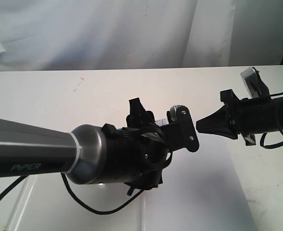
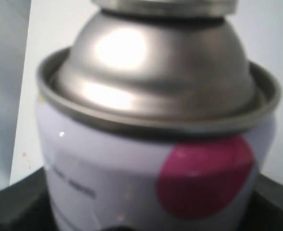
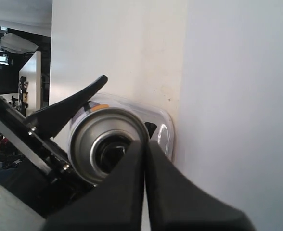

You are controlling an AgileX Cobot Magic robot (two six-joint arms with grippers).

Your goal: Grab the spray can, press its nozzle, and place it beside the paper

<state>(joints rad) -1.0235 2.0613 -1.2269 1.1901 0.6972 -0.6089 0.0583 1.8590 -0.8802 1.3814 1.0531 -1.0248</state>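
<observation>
The left tool (image 1: 163, 122) is shut tight on the spray can (image 3: 91, 144) and holds it sideways above the worktop (image 1: 59, 96), so its nozzle (image 3: 110, 154) points right at the tip of the right tool (image 1: 201, 126), which is pinched shut, empty, and just beside it.

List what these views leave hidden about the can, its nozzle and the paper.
- nozzle: in the right wrist view, it is only a dark shape inside the rim, so pressed or not is unclear.
- spray can: in the exterior view, the left arm hides nearly all of it. In the left wrist view, its top is cut off and the label is blurred.
- paper: in the exterior view, the arm covers part of it, and its edges are faint against the white table.
</observation>
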